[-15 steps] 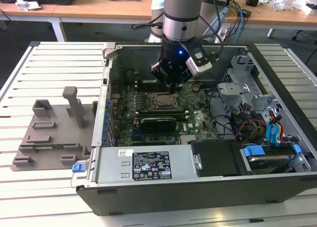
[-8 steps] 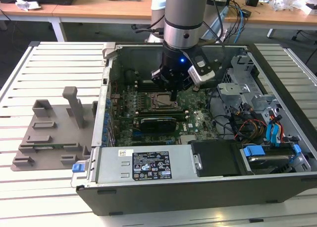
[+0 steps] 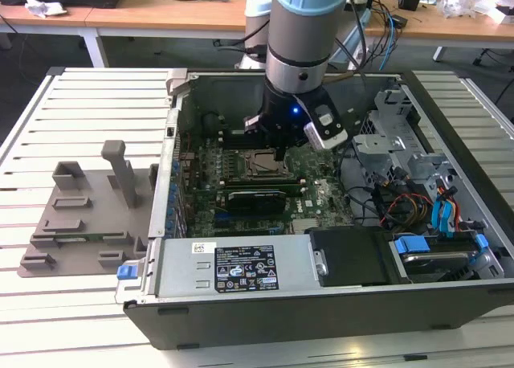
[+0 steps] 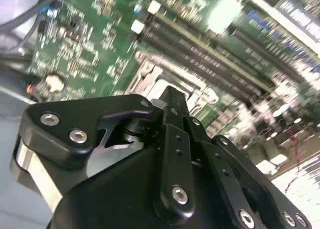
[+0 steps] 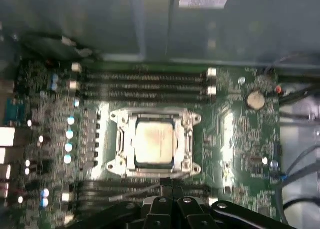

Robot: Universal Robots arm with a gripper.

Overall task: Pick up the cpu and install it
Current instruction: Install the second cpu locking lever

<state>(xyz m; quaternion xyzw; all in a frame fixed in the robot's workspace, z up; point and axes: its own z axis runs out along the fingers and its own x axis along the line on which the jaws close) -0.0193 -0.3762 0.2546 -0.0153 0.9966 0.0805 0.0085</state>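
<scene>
Open computer case [image 3: 337,304] lying on slatted table [image 3: 96,111], side panel off, walls ringing the motherboard [image 5: 240,139]. Gripper [image 3: 278,147] hanging low inside, just above the socket [image 5: 155,141], tight room between case wall and drive cage [image 3: 409,167]. Cpu [image 5: 154,143] seated in socket, silver top up, metal frame around it, memory slots [image 5: 145,81] just beside. Fingers [image 5: 167,186] pressed together, grasping nothing, near socket edge, apart from cpu. Grey tray [image 3: 80,215] on table at the exterior view's left, outside case.
</scene>
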